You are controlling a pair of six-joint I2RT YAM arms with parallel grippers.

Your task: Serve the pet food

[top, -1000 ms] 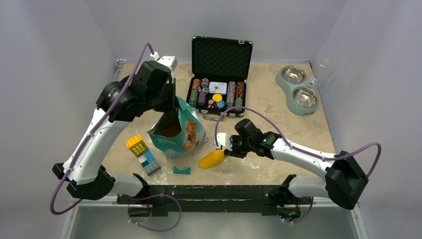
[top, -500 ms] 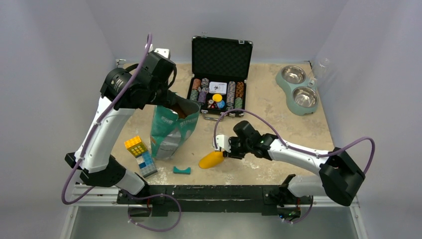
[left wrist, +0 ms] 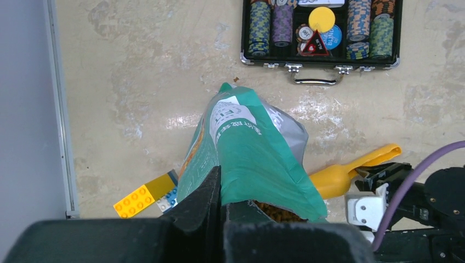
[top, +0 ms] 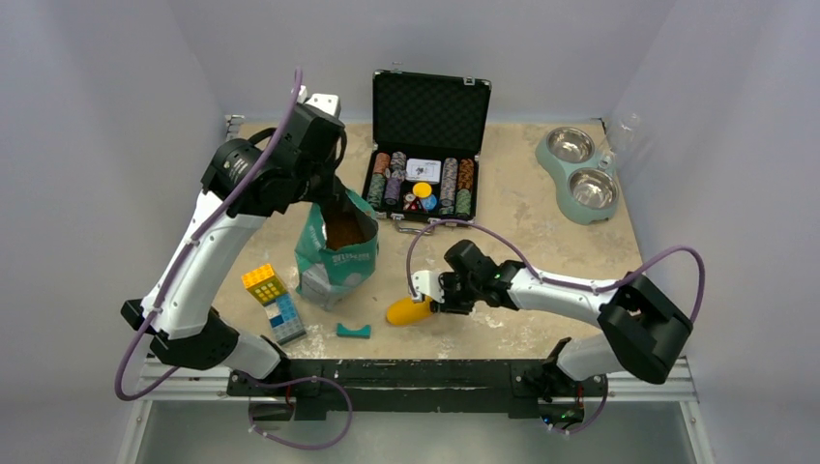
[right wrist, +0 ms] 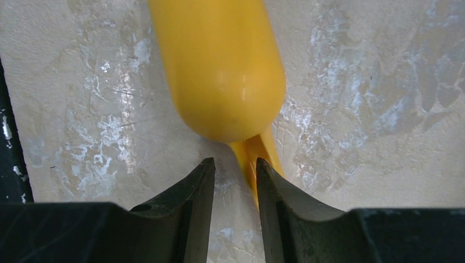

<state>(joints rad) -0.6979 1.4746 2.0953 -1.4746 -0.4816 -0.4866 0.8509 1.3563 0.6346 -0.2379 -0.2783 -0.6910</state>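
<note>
– Teal bag [top: 336, 263]: which arm holds it, and in what pose?
– Left arm [top: 198, 261]. It rises from its base, bends at the elbow and reaches forward over the worktop [top: 541, 251] with the wrist pointing down. The left end effector [left wrist: 221, 189] is clamped on the bag's top rim. The bag stands roughly upright with its mouth open upward.
– Location of the pet food [top: 346, 230]?
– Inside the bag. It shows as a brown granular mass in the mouth, directly below the left end effector. In the left wrist view only a thin strip shows under the rim, just beside the fingers [left wrist: 200, 194].
– Right arm pose?
– Extended low across the near part of the worktop, reaching toward the left. The right end effector [right wrist: 234, 178] sits at the handle end of the yellow scoop [top: 406, 311], which lies flat on the worktop just right of the bag.
– Jaw state?
– The jaws stand a narrow gap apart. The handle lies partly in the gap and partly behind one finger [right wrist: 279, 203]. It is not yet clamped.
– Other limits?
– The bag walls hide the fill depth. The right wrist view cuts off the scoop's bowl at the top.
</note>
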